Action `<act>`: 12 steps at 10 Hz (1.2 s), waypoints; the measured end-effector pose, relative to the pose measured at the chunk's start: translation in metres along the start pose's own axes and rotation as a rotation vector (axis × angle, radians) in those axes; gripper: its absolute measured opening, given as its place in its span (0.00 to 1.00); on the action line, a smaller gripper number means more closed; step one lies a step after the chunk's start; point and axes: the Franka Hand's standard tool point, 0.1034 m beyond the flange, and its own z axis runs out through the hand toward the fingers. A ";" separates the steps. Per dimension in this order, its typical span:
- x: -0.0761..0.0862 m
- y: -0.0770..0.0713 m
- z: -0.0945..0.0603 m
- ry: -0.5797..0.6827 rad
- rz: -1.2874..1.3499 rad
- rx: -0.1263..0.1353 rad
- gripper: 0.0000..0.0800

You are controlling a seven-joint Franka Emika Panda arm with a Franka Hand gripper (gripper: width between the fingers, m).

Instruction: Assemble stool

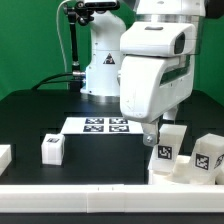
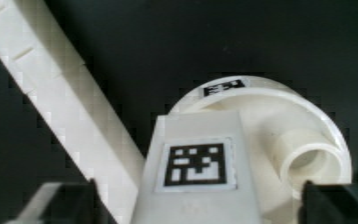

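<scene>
The white round seat disc (image 1: 187,171) lies at the exterior view's right, near the front bar. A tagged leg block (image 1: 167,146) stands upright on it. A second tagged leg block (image 1: 210,155) stands further right. A third leg block (image 1: 52,148) sits on the black table at the left. My gripper (image 1: 158,136) hangs over the upright leg. In the wrist view the leg (image 2: 197,160) lies between my gripper (image 2: 197,205), with gaps at both dark fingers (image 2: 60,205). The gripper is open. The seat (image 2: 274,112) shows a round socket beside the leg.
The marker board (image 1: 100,125) lies flat at the table's middle. A plain white bar (image 1: 90,196) runs along the front edge; a bar also shows in the wrist view (image 2: 60,90). Another white part (image 1: 4,157) is cut off at the far left. The robot base (image 1: 100,65) stands behind.
</scene>
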 end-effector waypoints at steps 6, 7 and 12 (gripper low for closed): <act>0.000 0.000 0.000 0.003 0.234 0.003 0.42; -0.001 -0.001 0.001 0.005 0.360 0.005 0.42; -0.001 0.000 0.002 0.059 1.021 0.061 0.43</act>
